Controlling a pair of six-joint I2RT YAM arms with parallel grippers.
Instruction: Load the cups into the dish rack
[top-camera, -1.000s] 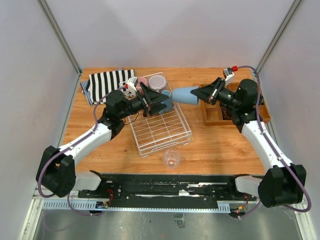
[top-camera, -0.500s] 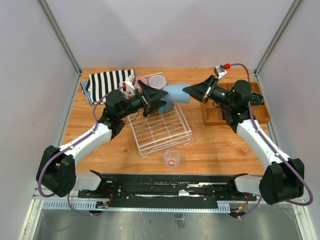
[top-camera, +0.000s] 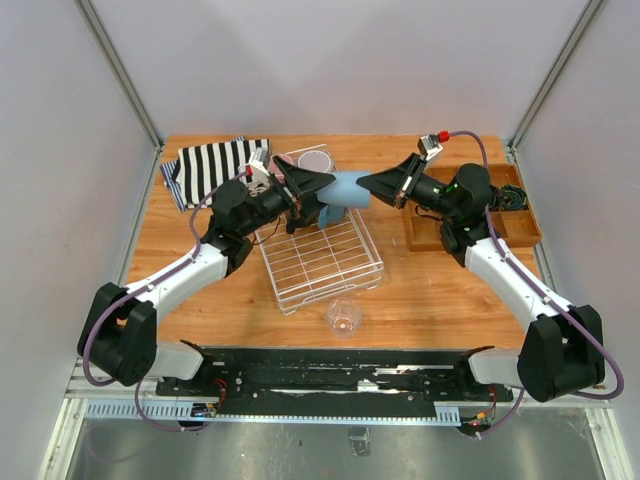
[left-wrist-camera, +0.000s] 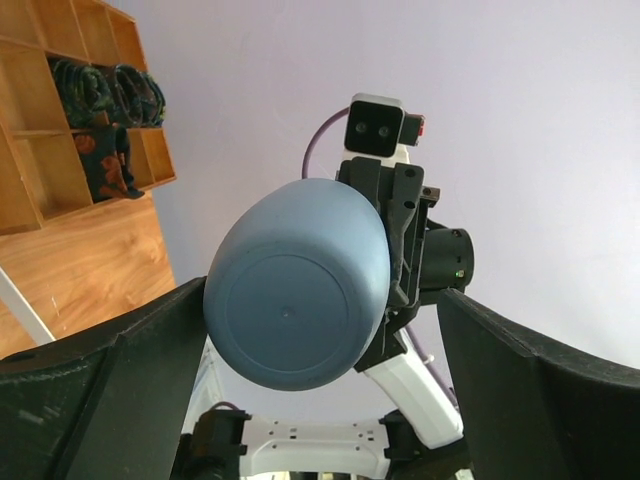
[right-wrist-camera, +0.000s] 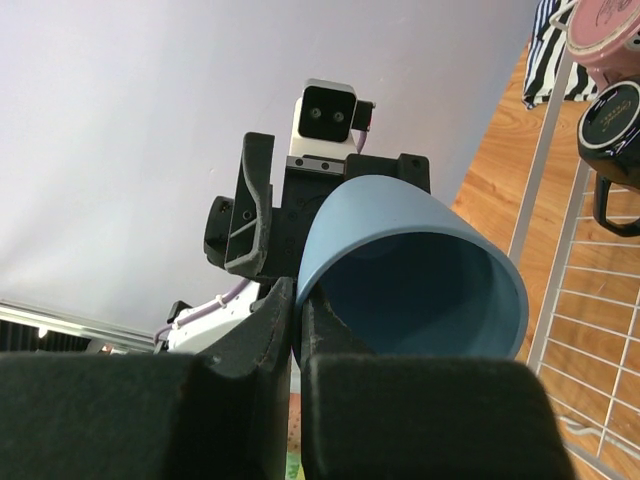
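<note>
— Above the far end of the dish rack, what is hanging?
— The light blue tumbler is lying sideways in the air. The right tool is pinching its rim wall, one finger inside and one outside.
— And the left tool?
— It is gaping wide, its fingers sitting either side of the tumbler's base without touching it.
— Other cups?
— The pink mug and the dark mug are sitting together at the rack's far end. The clear glass is standing on the counter, just beside the rack's near edge.
</note>
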